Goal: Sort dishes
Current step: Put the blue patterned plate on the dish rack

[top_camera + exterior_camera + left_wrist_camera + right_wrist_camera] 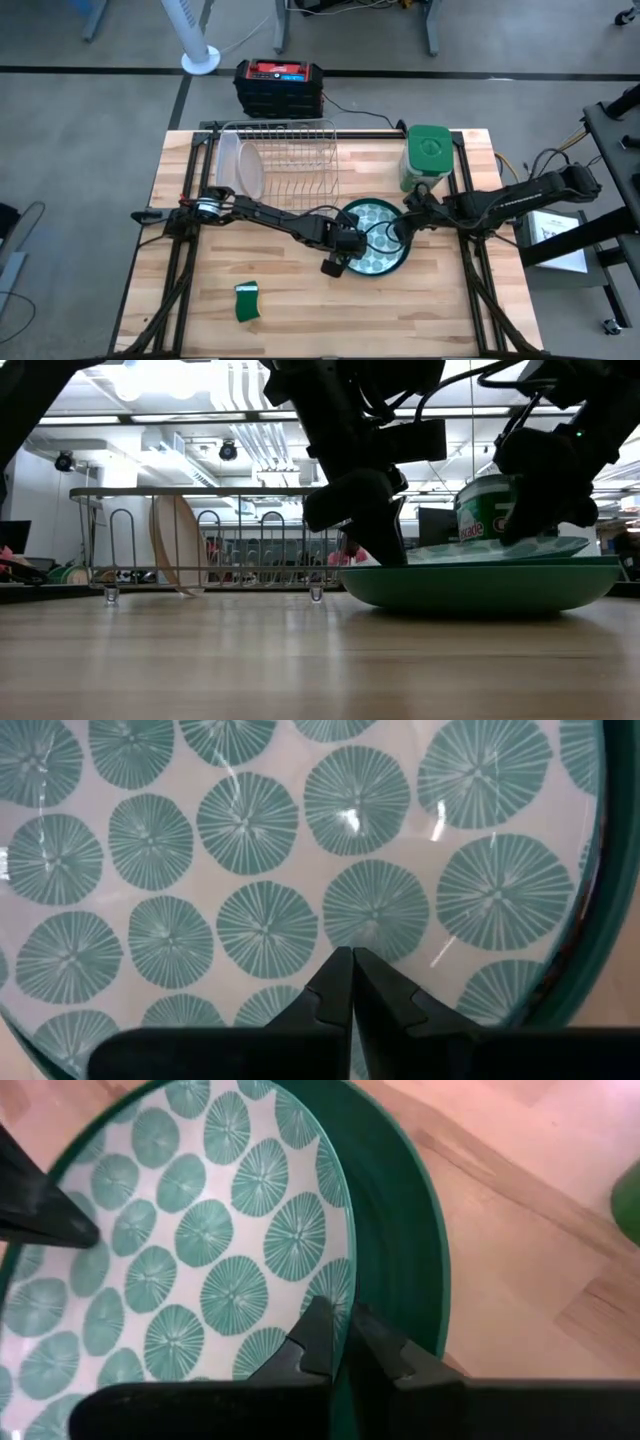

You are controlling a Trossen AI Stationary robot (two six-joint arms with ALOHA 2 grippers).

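On the wooden table [300, 300], a patterned plate [375, 245] with teal fan-like circles lay inside a dark green plate [399, 268], near the right-hand middle of the tabletop. In the low view the patterned plate [500, 548] sat tilted, its right edge lifted clear of the green plate's rim [470, 585].

The right gripper [338, 1342] had its fingers pinched tight on the rim of the patterned plate [180, 1250], one finger above and one below, at the edge nearest the green plate's inner wall [395, 1230]. From above, that gripper [408, 222] came in from the right side, beside a green-lidded canister [430, 155] standing at the back edge.

The left gripper [350, 982] had its fingers pressed together with nothing between them, tips resting on or just over the patterned plate's face [250, 850]; I could not tell whether they touched it. From above it [340, 255] reached across from the left to the plate's left side.

A wire dish rack [285, 160] stood at the back of the table, with whitish plates standing on edge at its left end. A small green sponge [247, 302] lay near the front, well apart from the plates. A black and red box [279, 87] sat on the floor beyond the table.
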